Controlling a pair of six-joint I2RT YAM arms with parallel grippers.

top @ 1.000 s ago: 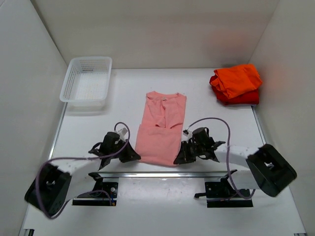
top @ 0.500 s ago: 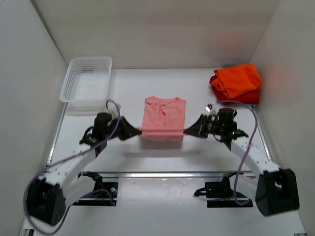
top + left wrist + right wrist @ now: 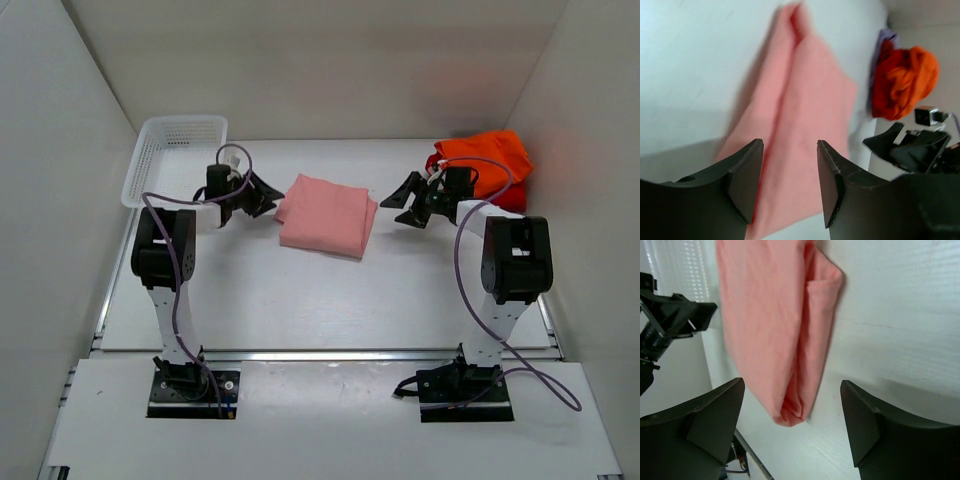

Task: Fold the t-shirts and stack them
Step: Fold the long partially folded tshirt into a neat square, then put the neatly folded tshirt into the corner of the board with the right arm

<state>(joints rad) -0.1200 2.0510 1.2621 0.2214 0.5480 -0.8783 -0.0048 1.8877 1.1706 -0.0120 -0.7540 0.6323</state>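
Note:
The salmon-pink t-shirt (image 3: 328,214) lies folded into a small rectangle in the middle of the table. My left gripper (image 3: 268,197) stands open just off its left edge, holding nothing. In the left wrist view the pink cloth (image 3: 810,115) lies beyond the open left gripper (image 3: 789,145). My right gripper (image 3: 400,205) is open a short way off the shirt's right edge. The right wrist view shows the shirt's folded end (image 3: 770,315) ahead of the wide-open right gripper (image 3: 792,384). The orange t-shirt (image 3: 490,160) lies folded on top of the red one (image 3: 500,198) at the back right.
A white mesh basket (image 3: 175,160) stands at the back left, close behind the left arm. White walls enclose the table on three sides. The orange and red pile (image 3: 910,75) sits right behind the right arm's wrist.
Both grippers carried the pink shirt's near edge toward the back, folding it over itself. Both have since opened and let go of the cloth.

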